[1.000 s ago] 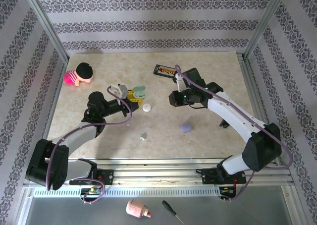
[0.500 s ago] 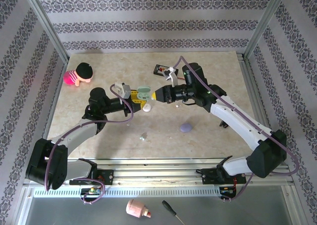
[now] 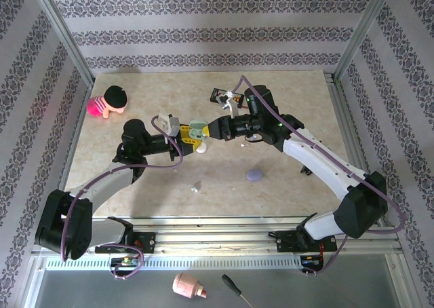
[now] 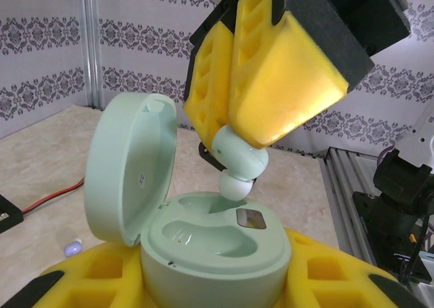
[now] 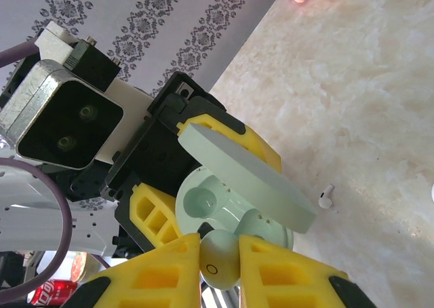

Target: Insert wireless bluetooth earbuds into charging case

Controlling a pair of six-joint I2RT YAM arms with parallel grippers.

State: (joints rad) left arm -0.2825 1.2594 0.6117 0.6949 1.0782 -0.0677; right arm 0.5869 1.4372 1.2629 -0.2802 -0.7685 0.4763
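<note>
Beige marble-look table (image 3: 135, 186), damask-striped walls (image 3: 203, 36) on 3 sides, alu posts at the corners. Mid-table, the left gripper (image 3: 182, 138) was closed partway round the body of a mint-green case (image 4: 217, 250), gripping it upright w/ the lid (image 4: 129, 165) swung open. The right gripper (image 5: 218, 250) was pinched narrow on a mint earbud (image 4: 237, 160), whose pale tip sat at the far well: touching or just above, couldn't tell. Step in hand, imo: seating that bud. To do it well: hold the case dead steady, line the tip up w/ the well, press straight down, no twist, and let go only once it sits flush. The right fingers were close to the lid, so a sideways drift could knock it shut. The other well looked empty. Elsewhere on the table: a white bud (image 5: 326, 197) lying loose, a lavender case (image 3: 255, 175) nearer the arms, and a black board (image 3: 224, 96) and pink doll (image 3: 108, 102) toward the back, well apart.
</note>
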